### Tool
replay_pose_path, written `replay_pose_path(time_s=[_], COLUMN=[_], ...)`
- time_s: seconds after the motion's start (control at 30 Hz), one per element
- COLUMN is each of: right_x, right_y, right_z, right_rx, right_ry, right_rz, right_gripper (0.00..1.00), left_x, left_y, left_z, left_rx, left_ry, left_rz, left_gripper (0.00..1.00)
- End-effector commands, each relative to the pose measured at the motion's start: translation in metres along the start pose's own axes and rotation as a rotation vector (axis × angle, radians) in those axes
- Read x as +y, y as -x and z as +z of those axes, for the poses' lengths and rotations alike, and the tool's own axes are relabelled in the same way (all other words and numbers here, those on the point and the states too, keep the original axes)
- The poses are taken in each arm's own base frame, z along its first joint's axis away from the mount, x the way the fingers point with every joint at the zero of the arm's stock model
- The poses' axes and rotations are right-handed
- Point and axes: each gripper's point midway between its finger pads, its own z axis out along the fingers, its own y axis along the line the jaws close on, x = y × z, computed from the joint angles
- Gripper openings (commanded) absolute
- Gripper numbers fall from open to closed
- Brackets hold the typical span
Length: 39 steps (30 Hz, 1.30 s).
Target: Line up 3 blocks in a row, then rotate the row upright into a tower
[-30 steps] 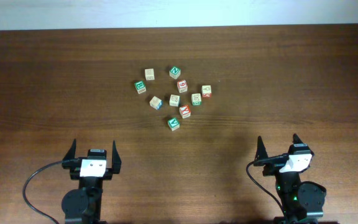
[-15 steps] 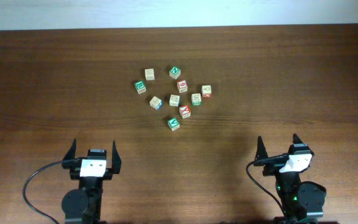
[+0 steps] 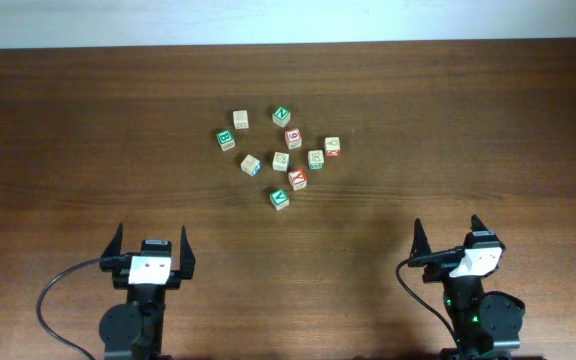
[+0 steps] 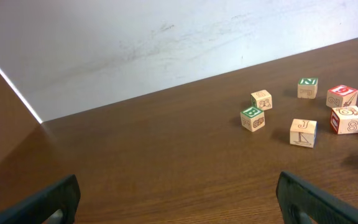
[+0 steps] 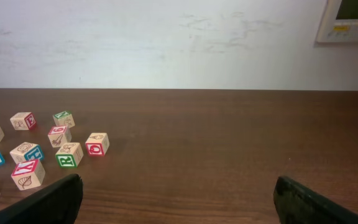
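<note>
claws: we see the left claw (image 3: pixel 151 240) and right claw (image 3: pixel 446 228) both released, jaws spread wide, grasping nothing | blocks: we count ten blocks (image 3: pixel 281 160) loosely clustered mid-table (image 3: pixel 468 120), toward its far side | gap: both claws near edge, well apart from them

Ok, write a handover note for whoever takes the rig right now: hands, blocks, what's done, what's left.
Hands: left hand open and empty at the near edge; right hand the same.
Things: ten blocks in a loose cluster mid-way across the table, none stacked, all well clear of both hands.
Done: nothing that shows; no block is touched.
Left: rotate three blocks; which three cannot be told.
</note>
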Motion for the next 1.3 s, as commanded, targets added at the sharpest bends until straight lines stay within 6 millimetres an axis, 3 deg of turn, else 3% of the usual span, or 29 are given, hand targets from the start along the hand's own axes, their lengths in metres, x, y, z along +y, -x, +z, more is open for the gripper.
replay_pose_path(time_s=[0.0, 0.47, 0.77, 0.93, 1.1, 1.27], right_x=[-0.001, -0.009, -0.003, 0.014, 0.028, 0.051], right_y=[-0.003, 0.002, 0.01, 0.033, 0.065, 0.118], right_z=[0.0, 0.0, 0.0, -0.004, 0.007, 0.041], right_rx=[0.004, -0.018, -0.044, -0.064, 0.015, 0.214], right_ry=[-0.005, -0.05, -0.012, 0.08, 0.161, 0.3], right_rz=[0.0, -0.001, -0.002, -0.007, 0.002, 0.045], right_gripper=[0.98, 0.98, 0.98, 0.98, 0.98, 0.98], left_x=[-0.002, -0.004, 0.004, 0.011, 0.013, 0.009], left_y=[-0.001, -0.007, 0.024, 0.057, 0.109, 0.151], left_z=[0.0, 0.002, -0.001, 0.004, 0.039, 0.09], left_rx=[-0.007, 0.021, -0.076, -0.037, 0.053, 0.228], left_ry=[-0.009, -0.021, 0.003, -0.023, -0.112, -0.23], left_rz=[0.019, -0.004, -0.088, -0.147, -0.149, -0.165], left_gripper=[0.99, 0.99, 0.99, 0.99, 0.99, 0.99])
